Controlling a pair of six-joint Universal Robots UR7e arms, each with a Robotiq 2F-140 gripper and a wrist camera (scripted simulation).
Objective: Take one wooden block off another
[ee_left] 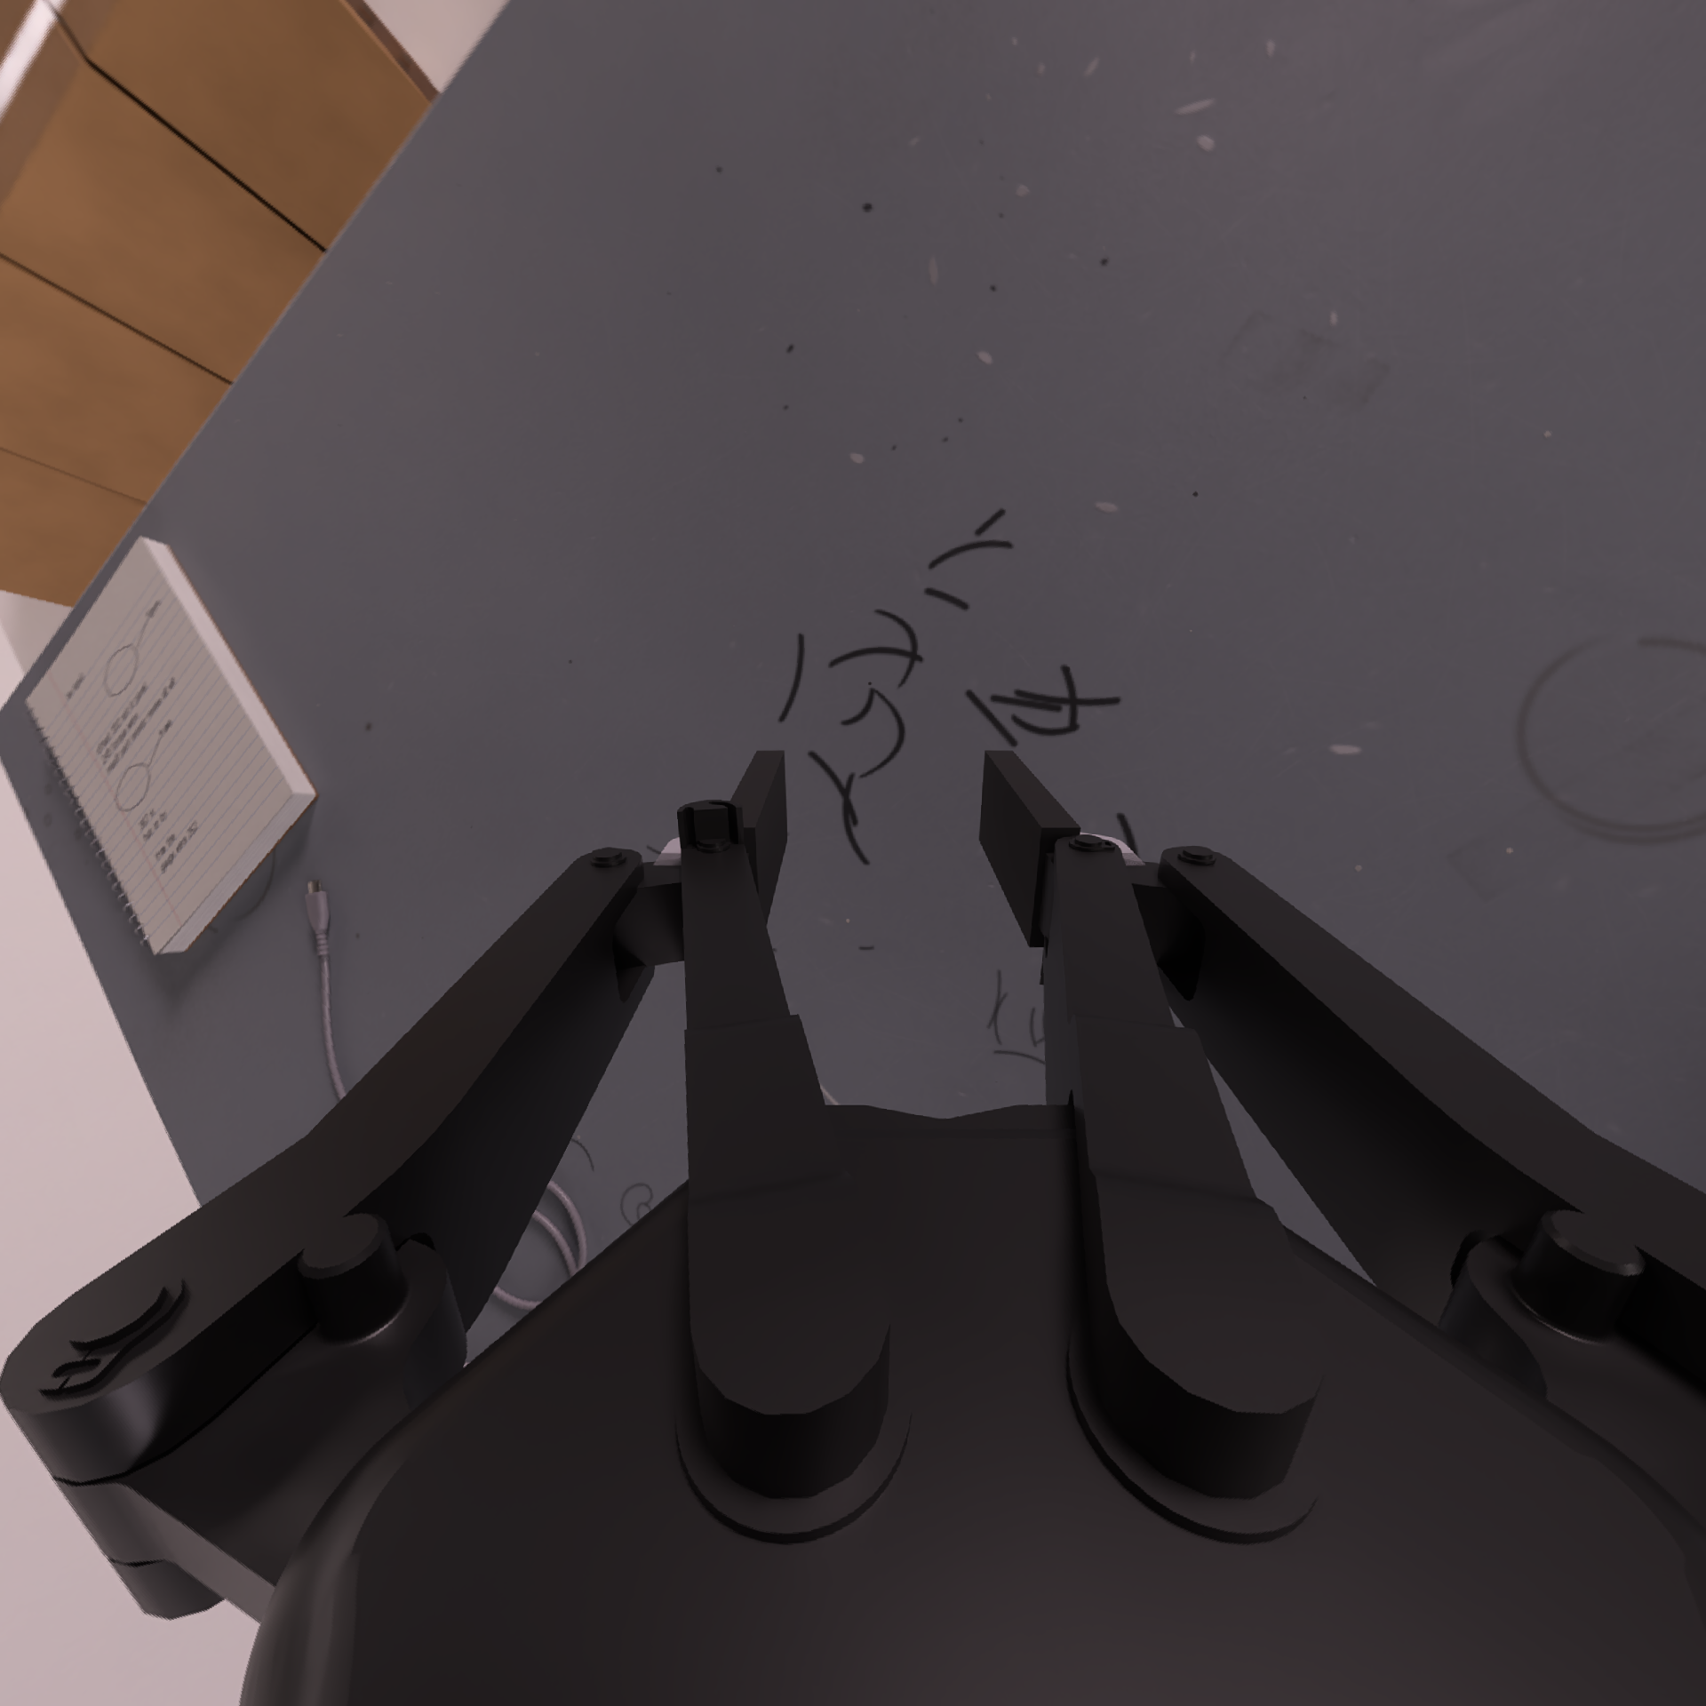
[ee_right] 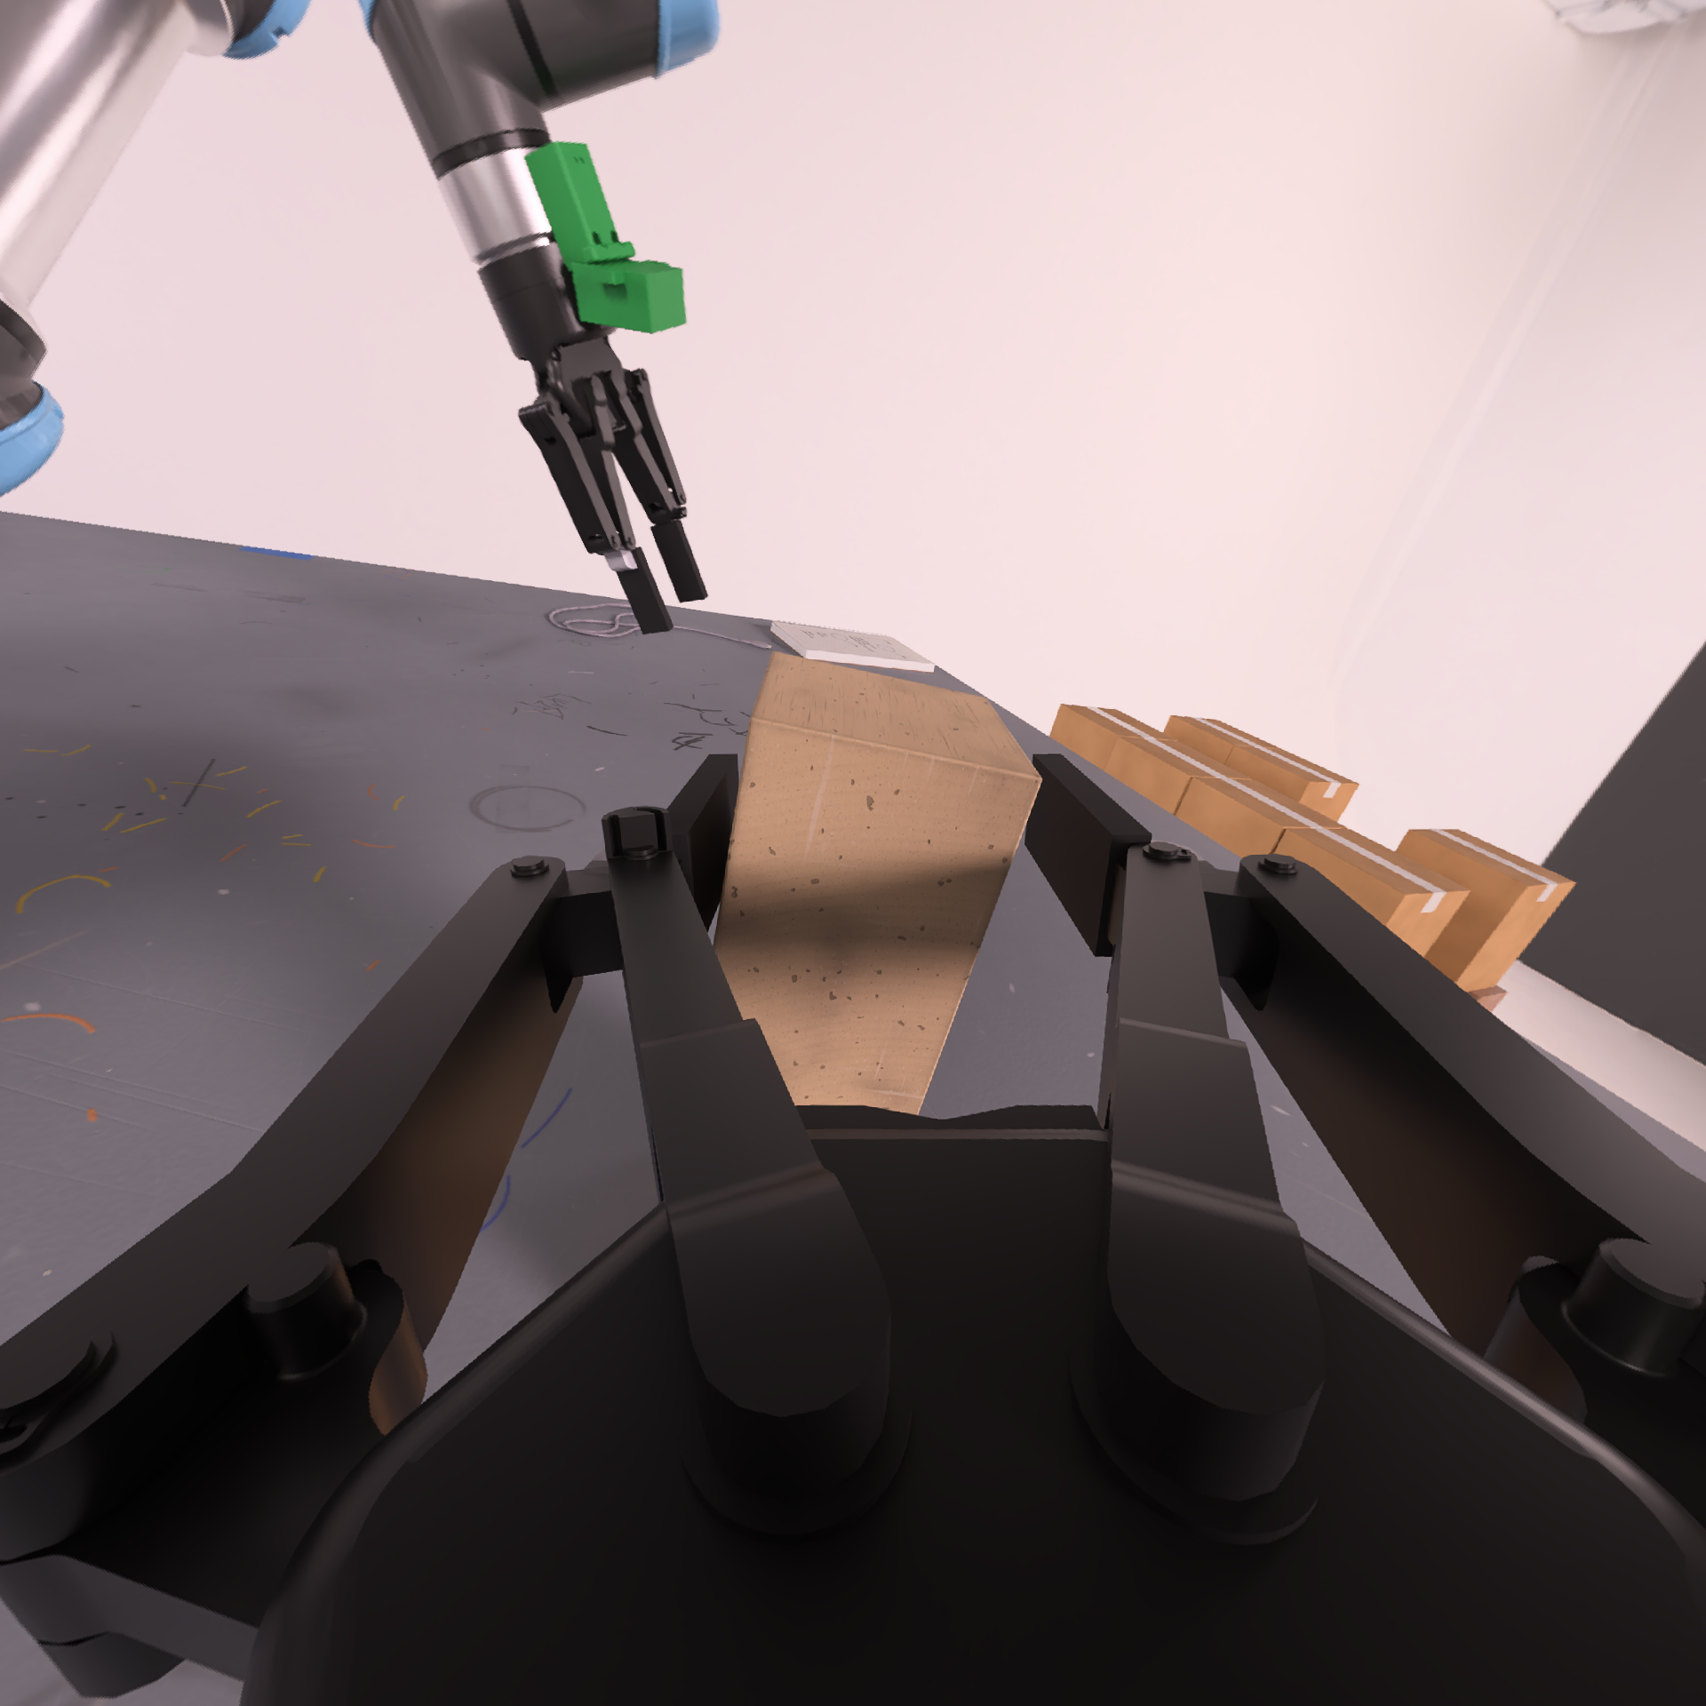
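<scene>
A light wooden block (ee_right: 877, 831) with dark specks stands between my right gripper's (ee_right: 882, 785) fingers in the right wrist view. Both pads sit against its upper sides, so the gripper is shut on it. Its lower part is hidden behind my palm. The brown in shadow on the linkage at lower left is only a warm tint on my gripper, not a second block. My left gripper (ee_left: 884, 785) is open and empty above the scribbled grey table (ee_left: 554, 415). It also shows in the right wrist view (ee_right: 669, 591), hovering over the table's far edge.
A white notepad (ee_left: 166, 748) lies at the table's edge, also seen behind the block (ee_right: 849, 643). A white cable (ee_left: 323, 969) runs beside it. Cardboard boxes (ee_left: 138, 277) are stacked beyond the table, to the right in the right wrist view (ee_right: 1292, 803).
</scene>
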